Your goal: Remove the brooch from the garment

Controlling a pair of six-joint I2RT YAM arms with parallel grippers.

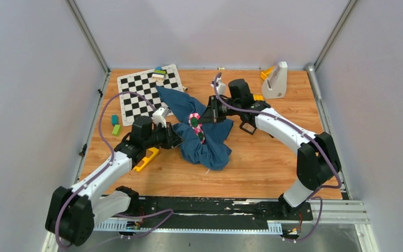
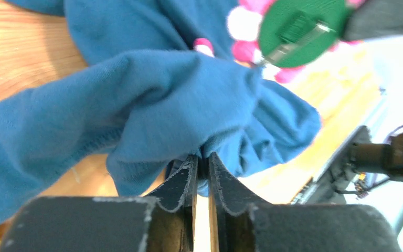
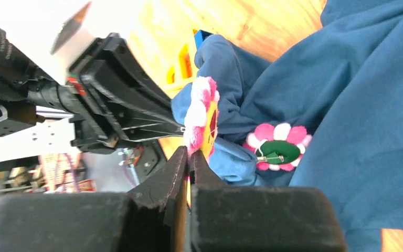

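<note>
Closest to the lens, the right fingers (image 3: 177, 170) are seen pressed together, with the lower edge of the brooch (image 3: 201, 118) pinched between their tips. Its pink and white rim and part of its yellow face are shown there, set against a bunched fold of the blue garment (image 3: 357, 105). Another fold of the cloth is caught between the tips of the left fingers (image 2: 184, 178), which are closed almost fully. A second flower (image 3: 278, 149), green in the middle with a metal pin across it, is seen on the cloth just beside the brooch. The garment is heaped mid-worktop (image 1: 273, 157), between both arms.
</note>
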